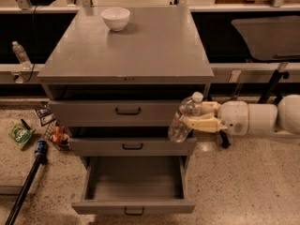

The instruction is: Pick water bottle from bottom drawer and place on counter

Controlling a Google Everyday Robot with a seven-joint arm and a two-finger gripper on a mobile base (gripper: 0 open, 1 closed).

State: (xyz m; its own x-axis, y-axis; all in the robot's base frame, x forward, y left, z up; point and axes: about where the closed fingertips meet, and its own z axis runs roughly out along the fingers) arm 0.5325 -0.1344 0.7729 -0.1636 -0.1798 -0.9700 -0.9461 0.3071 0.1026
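Observation:
My gripper (191, 116) reaches in from the right on a white arm and is shut on the water bottle (183, 118), a clear bottle with a white cap, held tilted in the air in front of the cabinet's right edge, level with the two upper drawers. The bottom drawer (133, 204) is pulled out wide and its inside shows nothing in it. The counter (140, 50) is the grey slab on top of the cabinet, above and left of the bottle.
A white bowl (115, 18) sits at the counter's back left. A slimmer clear bottle (20, 55) stands on the pale ledge at left. Snack packets (20, 135) and a black pole (28, 179) lie on the floor at left. A dark table (267, 36) stands at right.

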